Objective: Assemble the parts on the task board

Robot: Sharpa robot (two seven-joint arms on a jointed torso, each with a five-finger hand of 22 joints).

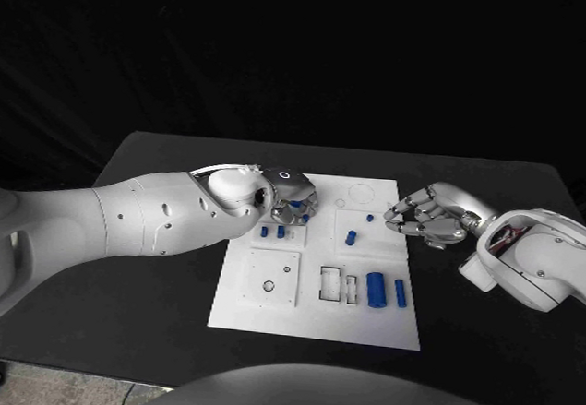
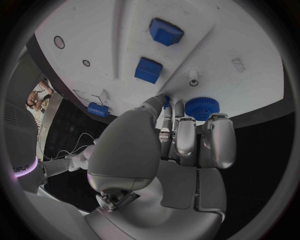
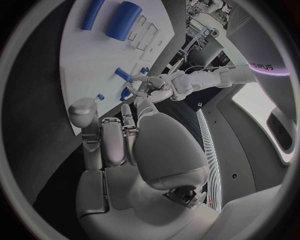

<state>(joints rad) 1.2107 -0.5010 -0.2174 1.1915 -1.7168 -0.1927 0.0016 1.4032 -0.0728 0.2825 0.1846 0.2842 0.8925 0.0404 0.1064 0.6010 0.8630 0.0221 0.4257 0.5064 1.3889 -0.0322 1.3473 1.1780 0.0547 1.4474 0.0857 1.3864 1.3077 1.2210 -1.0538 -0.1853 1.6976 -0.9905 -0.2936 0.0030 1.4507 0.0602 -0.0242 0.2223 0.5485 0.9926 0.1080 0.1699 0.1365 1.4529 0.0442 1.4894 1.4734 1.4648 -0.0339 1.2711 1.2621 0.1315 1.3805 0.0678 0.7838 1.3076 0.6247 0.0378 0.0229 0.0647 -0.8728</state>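
Note:
The white task board (image 1: 315, 322) lies mid-table. My left hand (image 1: 288, 198) hovers over its far left part; in the left wrist view its thumb and a finger meet on a small blue part (image 2: 165, 101), beside a blue gear (image 2: 202, 108). Two blue blocks (image 2: 165, 31) (image 2: 148, 70) stand in the board close by. My right hand (image 1: 432, 220) hangs at the board's right edge, fingers curled in, holding nothing. A thick blue cylinder (image 1: 375, 289) and a thin one (image 1: 401, 293) lie at the board's near right. A small blue peg (image 1: 351, 237) sits mid-board.
The black table (image 1: 140, 323) has free room to the left, right and front of the board. Empty rectangular slots (image 1: 331, 283) and a raised square plate (image 1: 273, 277) occupy the board's near half.

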